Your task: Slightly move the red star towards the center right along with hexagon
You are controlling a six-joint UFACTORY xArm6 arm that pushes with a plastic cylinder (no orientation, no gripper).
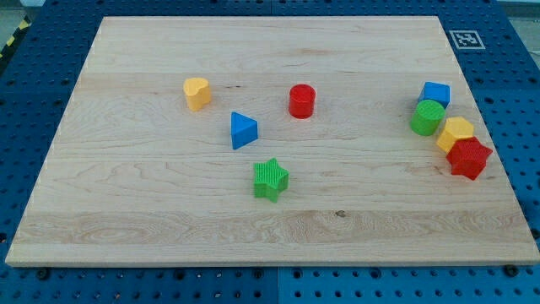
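Observation:
The red star (469, 158) lies near the board's right edge, at the view's right. The yellow hexagon (455, 133) touches it on its upper left. A green cylinder (428, 116) sits just up and left of the hexagon, and a blue cube (436, 94) sits above that, the two touching. My tip and the rod do not show in this view.
A red cylinder (302, 100) stands near the board's middle top. A blue triangle (243, 130), a green star (270, 179) and a yellow heart (197, 93) lie left of centre. The wooden board (126, 211) lies on a blue pegboard; a marker tag (466, 39) sits at its top right corner.

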